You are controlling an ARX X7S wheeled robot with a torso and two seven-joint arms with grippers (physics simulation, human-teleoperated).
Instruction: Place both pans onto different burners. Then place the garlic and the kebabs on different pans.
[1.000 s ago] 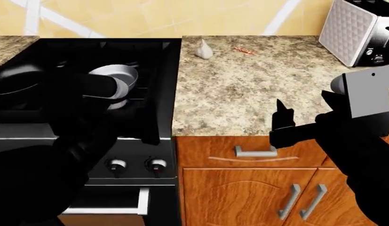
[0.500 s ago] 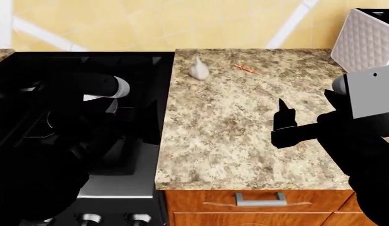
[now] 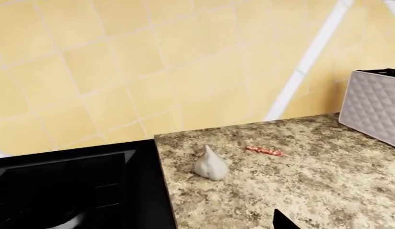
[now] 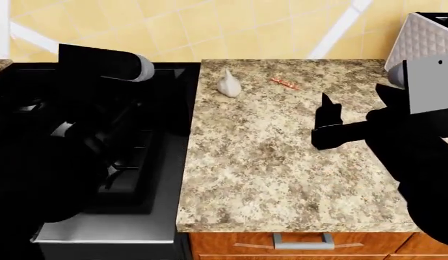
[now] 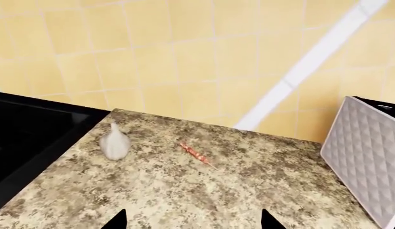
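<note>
The garlic (image 4: 229, 85) is a whitish bulb near the counter's back left, beside the stove; it also shows as the garlic (image 3: 210, 164) and the garlic (image 5: 114, 143). The kebabs (image 4: 284, 82) lie a little to its right, seen too as kebabs (image 3: 264, 151) and kebabs (image 5: 196, 153). My right gripper (image 4: 326, 116) hovers open over the counter, nearer me than both; its tips frame bare counter around the right gripper (image 5: 194, 223). Of my left gripper (image 3: 200, 225) only one fingertip (image 3: 281, 220) shows, set wide. Both pans are hidden behind my left arm (image 4: 101, 65). Burner grates (image 4: 126, 168) show partly.
A quilted silver toaster (image 4: 426, 38) stands at the counter's back right, near my right arm. The black stove (image 4: 166, 108) borders the granite counter (image 4: 267, 173) on the left. A yellow tiled wall (image 4: 209, 27) closes the back.
The head view has shifted so most of the cabinet front and the stove knobs have dropped out of view. My left arm has risen over the stove and now hides the grey pan. The right gripper rose slightly.
</note>
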